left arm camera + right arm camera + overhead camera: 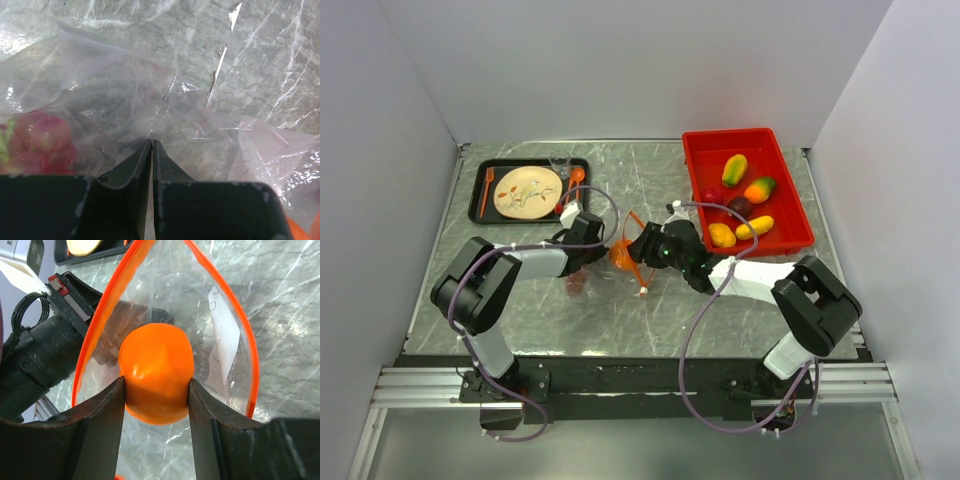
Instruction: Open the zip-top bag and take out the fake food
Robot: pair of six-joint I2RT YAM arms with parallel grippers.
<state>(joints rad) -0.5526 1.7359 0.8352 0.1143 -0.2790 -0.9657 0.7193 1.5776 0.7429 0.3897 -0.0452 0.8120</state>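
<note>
At the centre of the grey marbled table (520, 300), the two black arms are seen to meet over the clear, floppy zip-top bag (605, 272), which lies just left of mid-frame in the top view.

In the upper right of that view, a rigid red rectangular bin (780, 160) is set. In it lie two green-orange mango-shaped fruits (734, 170), a dark purple fruit (740, 206) and two yellow pieces (756, 227). In the upper left, a black tray (475, 200) is placed, carrying a beige plate (527, 192).

In the right wrist view, the bag's orange-red zipper strip (102, 325) is spread into an open loop. Inside that loop, a glossy orange fruit (156, 370) is clamped between the fingers of the right gripper (156, 385).

In the left wrist view, the jaws of the left gripper (151, 144) are pressed together on a fold of the bag's film. Small pinkish grapes (42, 145) are seen inside the bag at the lower left of the frame.
</note>
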